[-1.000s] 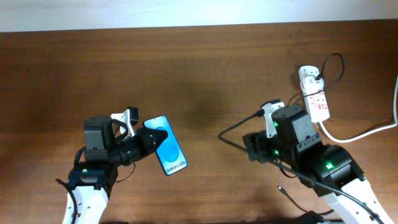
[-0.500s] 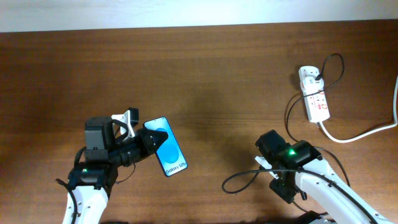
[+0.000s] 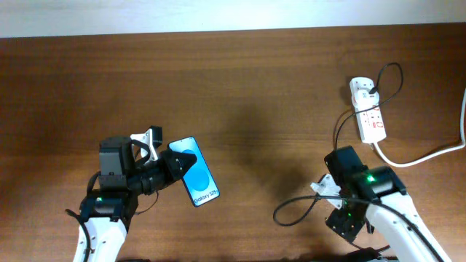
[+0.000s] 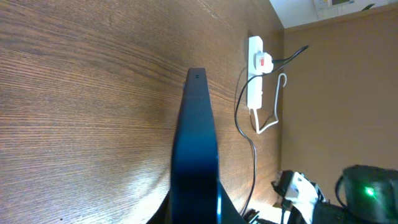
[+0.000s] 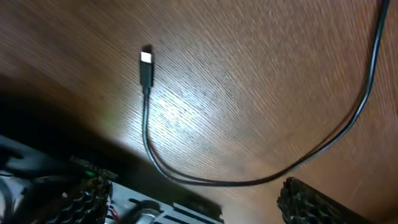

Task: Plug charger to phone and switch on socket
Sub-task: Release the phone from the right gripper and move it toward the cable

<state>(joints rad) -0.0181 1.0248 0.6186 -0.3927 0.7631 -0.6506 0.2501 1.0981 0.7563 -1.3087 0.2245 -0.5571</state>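
observed from beside the table. the slim smartphone with black frame and bright blue screen (image 3: 196, 175) is at the near left. it is lifted off the brown wooden table (image 3: 255, 80) and tilted, with the left gripper (image 3: 173, 166) clamped on its upper left end. in the left wrist view the phone shows edge-on, its free end pointing toward the top of the picture.

the white oblong power strip with red switch markings (image 3: 368, 113) lies at the far right, and its thick white cord (image 3: 426, 153) runs off the right edge. the black plug head (image 3: 373, 92) of the thin black charger cable (image 3: 295, 211) sits at the strip's far end. whether the switch is on cannot be told. the cable runs toward the near side and passes beneath the right arm. it ends in a small connector tip (image 5: 146, 62) lying flat on the wood by the near edge. the right gripper (image 5: 198, 199) hangs above it with fingers spread wide, holding nothing.

judgement: the charger is not yet picked up and nothing is joined to the phone.

risks noted:
- the tip is small and lies flat, so a descent slightly off line would pinch cable rather than connector, or push it aside.
- gripped crooked, the connector would miss the phone's port.
- the phone is held at one end only, so insertion force could swing it in the clamp.
- lifting the slack too far could tug the strip or loosen the plug head.
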